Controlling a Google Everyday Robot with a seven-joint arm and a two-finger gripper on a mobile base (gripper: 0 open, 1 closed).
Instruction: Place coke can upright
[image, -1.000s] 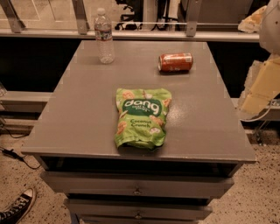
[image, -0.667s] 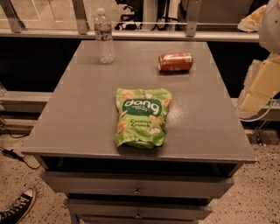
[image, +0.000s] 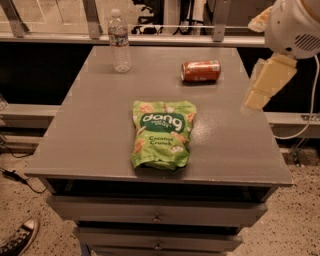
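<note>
The coke can is red-orange and lies on its side at the back right of the grey table, with its silver top pointing left. My gripper, cream-coloured, hangs below a white arm joint over the table's right edge. It is to the right of the can, a little nearer the front, and apart from it. It holds nothing that I can see.
A clear plastic water bottle stands upright at the back left. A green snack bag lies flat in the middle of the table. Drawers sit below the front edge. A shoe is on the floor at the lower left.
The arm and gripper have moved a little left, toward the table's right edge. The can, bottle and bag have not moved.
</note>
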